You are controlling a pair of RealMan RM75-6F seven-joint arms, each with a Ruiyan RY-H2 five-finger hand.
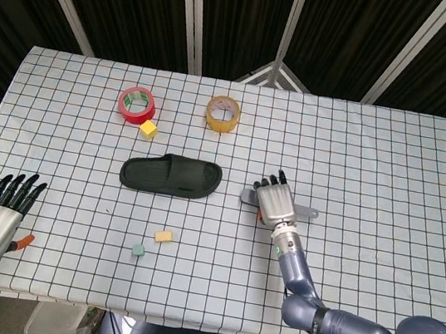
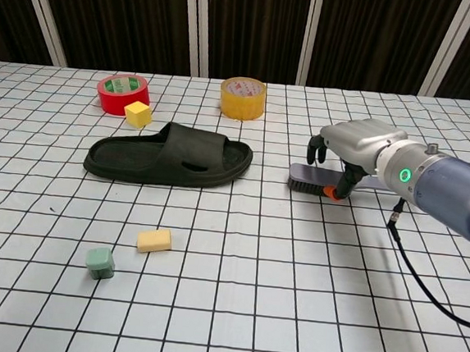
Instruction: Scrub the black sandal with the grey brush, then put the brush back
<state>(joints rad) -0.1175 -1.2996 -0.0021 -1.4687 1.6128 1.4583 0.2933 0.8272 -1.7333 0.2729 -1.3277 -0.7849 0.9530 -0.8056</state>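
One sandal (image 1: 171, 175), one brush (image 2: 310, 178) — two tape rolls (image 1: 137, 105), three blocks (image 1: 149, 128).

This looks like a robotics lab test cell. A tabletop (image 1: 376, 156) under a white cloth with a black grid carries unrelated props: a red tape roll (image 1: 137, 105) at 11 o'clock, a yellow tape roll (image 1: 222, 113) at 12, small foam blocks (image 2: 154, 240). Dark curtains (image 2: 248, 29) with metal frame bars (image 1: 193, 16) enclose it.

robot hand (image 2: 345, 157) over grey brush (image 2: 307, 179)
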